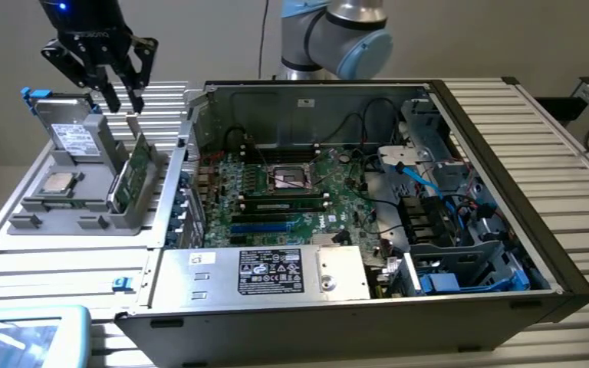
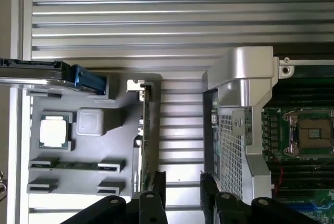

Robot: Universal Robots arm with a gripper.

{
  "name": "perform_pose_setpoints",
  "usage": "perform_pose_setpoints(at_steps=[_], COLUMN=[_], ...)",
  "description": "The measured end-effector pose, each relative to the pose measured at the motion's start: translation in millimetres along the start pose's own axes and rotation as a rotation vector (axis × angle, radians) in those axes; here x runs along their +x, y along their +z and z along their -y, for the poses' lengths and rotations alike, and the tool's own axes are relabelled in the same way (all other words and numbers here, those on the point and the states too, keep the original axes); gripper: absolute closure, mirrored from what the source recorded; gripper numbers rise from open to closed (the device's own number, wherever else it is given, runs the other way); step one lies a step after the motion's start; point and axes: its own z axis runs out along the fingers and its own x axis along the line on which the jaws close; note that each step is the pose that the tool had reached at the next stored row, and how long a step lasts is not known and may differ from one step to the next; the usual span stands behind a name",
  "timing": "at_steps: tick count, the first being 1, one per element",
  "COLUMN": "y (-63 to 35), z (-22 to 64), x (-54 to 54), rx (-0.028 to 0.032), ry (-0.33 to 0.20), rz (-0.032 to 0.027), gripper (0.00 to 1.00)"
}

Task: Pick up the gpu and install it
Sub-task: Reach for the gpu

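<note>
Approach step; gpu not yet gripped.
Exterior view: my gripper hangs part open and empty above the gpu, which stands on edge in the rack. Wrist view: gpu seems off-centre, by one of my fingers; the pick calls for centring.

You're in a robotics lab or test bench, not a home or a shop. Your arm stands behind a ribbed aluminium table. An open PC case lies on it with the motherboard bare. A grey fixture just beside the case holds loose computer parts in slots. The wall behind is plain beige.
</note>
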Motion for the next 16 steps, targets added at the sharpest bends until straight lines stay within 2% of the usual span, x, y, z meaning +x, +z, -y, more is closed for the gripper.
perform_pose_setpoints(at_steps=[9, 16], y=[15.7, 28.2], z=[2.0, 4.1], x=[34.4, 38.1], rx=[-0.0003, -0.0025], ry=[-0.02, -0.069], rz=[-0.0009, -0.0038], gripper=[0.6, 0.6])
